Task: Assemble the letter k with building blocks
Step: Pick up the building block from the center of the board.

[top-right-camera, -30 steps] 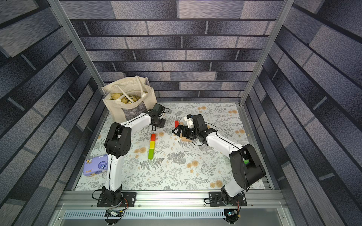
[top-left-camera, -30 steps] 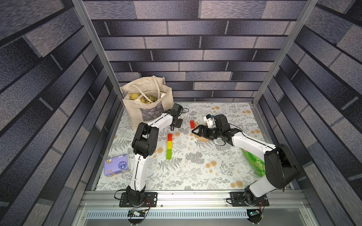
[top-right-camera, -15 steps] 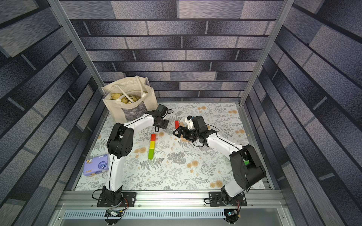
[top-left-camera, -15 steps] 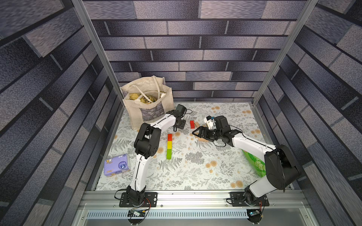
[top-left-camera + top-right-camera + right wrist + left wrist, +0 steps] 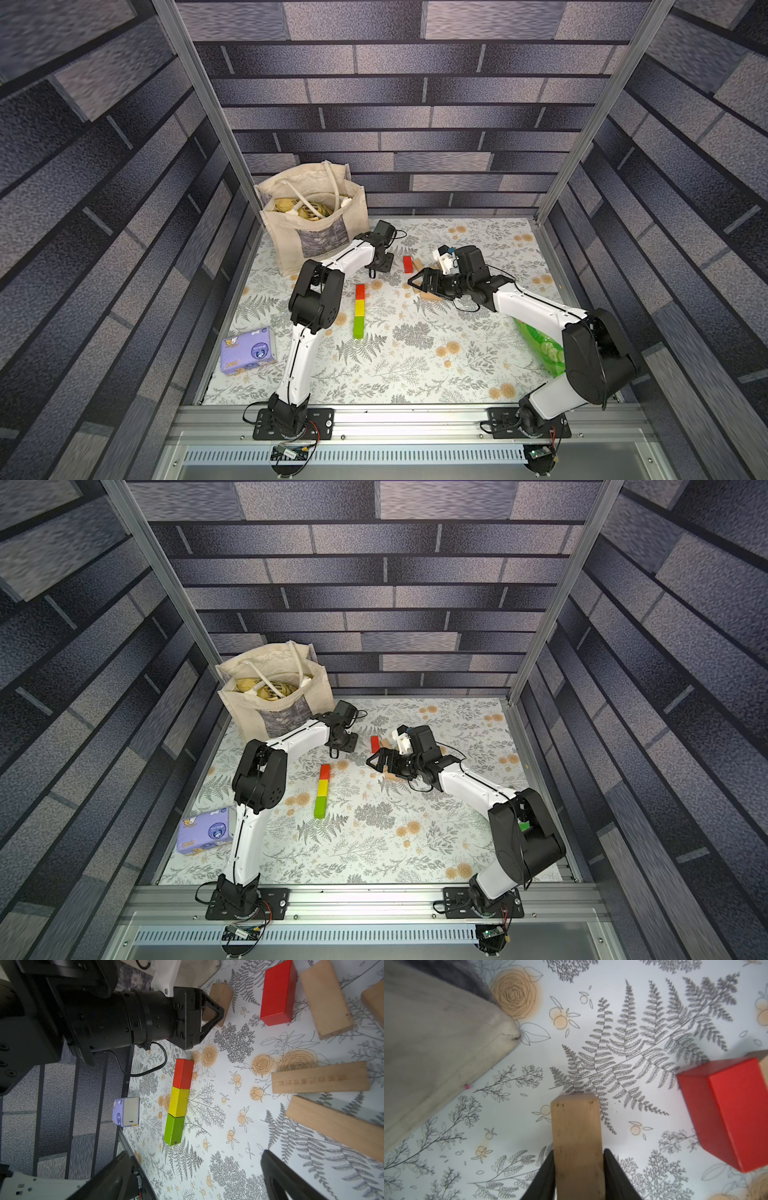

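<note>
Lying end to end near the middle of the floral mat (image 5: 415, 374): red block (image 5: 360, 291), yellow block (image 5: 359, 308) and green block (image 5: 358, 327), touching in one straight line and probably serving as the k's upright stroke. Waiting near the red end, off to the right: a second red block (image 5: 408, 264), with spare plain blocks (image 5: 320, 1080) scattered beside it, apart from the line and presumably being kept as stock for the two slanting arms. Clamping a plain wooden block (image 5: 577, 1136) by its long sides in the left gripper (image 5: 578, 1152), both black fingers pressing flat against the wood at the block's own width. Gripping toward one end, likely leaving the far end free for aiming against the stroke. Not showing clearly whether the block is lifting off the mat or resting on it. Hovering wide open and empty by the spare blocks and pointing toward the coloured line: the right gripper (image 5: 194, 1153), seemingly giving the left arm room. Sitting out of the way: tote bag (image 5: 307, 232) in the back corner, tissue pack (image 5: 248, 351) at the left edge.
</note>
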### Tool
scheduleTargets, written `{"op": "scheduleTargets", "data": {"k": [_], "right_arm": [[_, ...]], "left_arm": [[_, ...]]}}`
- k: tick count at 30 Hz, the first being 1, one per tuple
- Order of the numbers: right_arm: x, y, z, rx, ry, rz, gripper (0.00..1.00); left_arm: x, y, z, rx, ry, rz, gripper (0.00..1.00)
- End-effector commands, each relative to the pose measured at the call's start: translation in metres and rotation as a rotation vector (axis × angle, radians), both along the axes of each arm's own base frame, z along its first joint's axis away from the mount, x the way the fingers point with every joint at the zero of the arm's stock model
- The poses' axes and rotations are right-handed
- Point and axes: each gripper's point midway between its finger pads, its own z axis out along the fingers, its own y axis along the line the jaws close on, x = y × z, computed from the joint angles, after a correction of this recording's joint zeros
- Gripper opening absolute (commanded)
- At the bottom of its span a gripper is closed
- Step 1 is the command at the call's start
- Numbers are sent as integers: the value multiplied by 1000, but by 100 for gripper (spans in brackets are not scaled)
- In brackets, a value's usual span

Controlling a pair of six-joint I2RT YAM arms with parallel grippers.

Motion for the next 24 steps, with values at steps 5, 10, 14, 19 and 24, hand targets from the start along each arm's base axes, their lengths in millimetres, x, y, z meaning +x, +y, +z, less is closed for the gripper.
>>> {"op": "scheduleTargets", "data": {"k": [5, 10, 14, 19, 24], "right_arm": [[-3, -5, 6, 11, -20, -1, 100], [-5, -6, 6, 10, -16, -3, 100], [-7, -9, 7, 8, -18, -12, 100], [-13, -15, 5, 0, -17, -32, 100], [-20, -20, 5, 9, -15, -53, 100]], "left_arm": [[-4, -1, 4, 14, 2, 19, 33], [-12, -10, 17, -10, -36, -27, 32], [-18, -11, 23, -21, -55, -43, 31], [-30, -15, 30, -57, -63, -66, 30], [-52, -21, 36, -92, -76, -109, 30]]}}
